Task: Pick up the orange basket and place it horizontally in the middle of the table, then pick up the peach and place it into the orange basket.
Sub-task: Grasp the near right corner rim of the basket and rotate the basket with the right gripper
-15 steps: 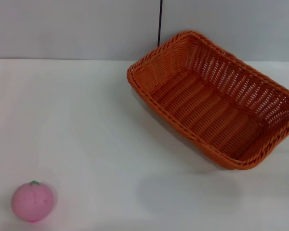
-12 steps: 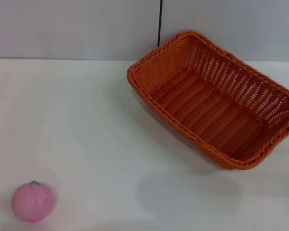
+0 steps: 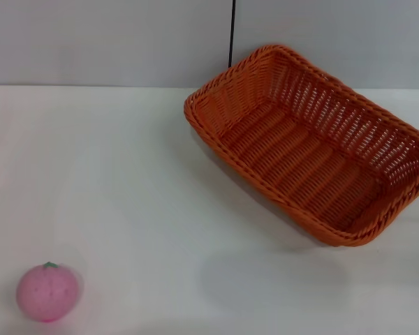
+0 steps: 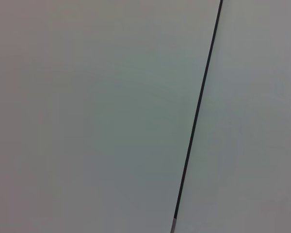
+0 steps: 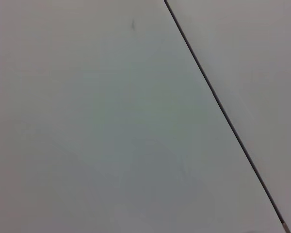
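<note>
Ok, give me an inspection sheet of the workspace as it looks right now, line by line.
Surface: white table, smooth and plain.
Job's things: orange basket sits at the far right, turned at an angle, open side up, nothing inside; peach rests near the front left corner, well apart from the basket.
Clutter: nothing seen.
Grippers: neither the left nor the right gripper shows in any view; both wrist views face only a pale wall.
Cables: nothing seen.
Surroundings: pale wall panels behind the table, with a dark vertical seam between them.
</note>
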